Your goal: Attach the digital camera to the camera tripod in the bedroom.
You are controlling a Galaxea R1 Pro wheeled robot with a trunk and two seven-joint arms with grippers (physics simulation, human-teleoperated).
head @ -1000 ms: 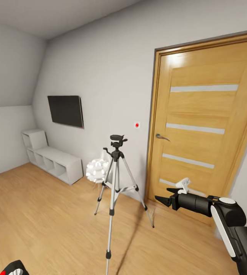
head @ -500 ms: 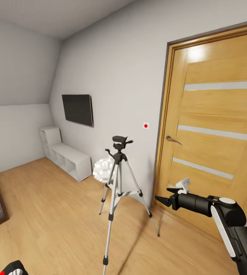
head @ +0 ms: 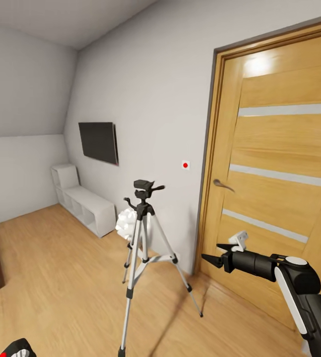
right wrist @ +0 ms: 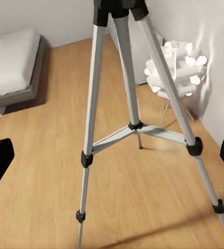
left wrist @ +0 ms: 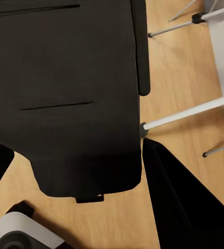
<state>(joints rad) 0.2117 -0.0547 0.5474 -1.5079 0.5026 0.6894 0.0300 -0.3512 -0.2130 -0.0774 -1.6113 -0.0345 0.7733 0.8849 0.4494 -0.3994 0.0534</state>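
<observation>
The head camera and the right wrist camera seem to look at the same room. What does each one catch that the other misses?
The head view alone takes in the wooden door, the wall TV, the white shelf unit and the tripod's black head. The right wrist view alone gives more of the bed's white mattress and the tripod's lower leg joints up close. Both share the camera tripod, the white spiky lamp behind it and the wood floor.

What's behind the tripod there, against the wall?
Behind the camera tripod stands a white spiky globe lamp on thin legs, near the grey wall. The tripod's legs cover part of the lamp, and its feet are hard to make out.
</observation>
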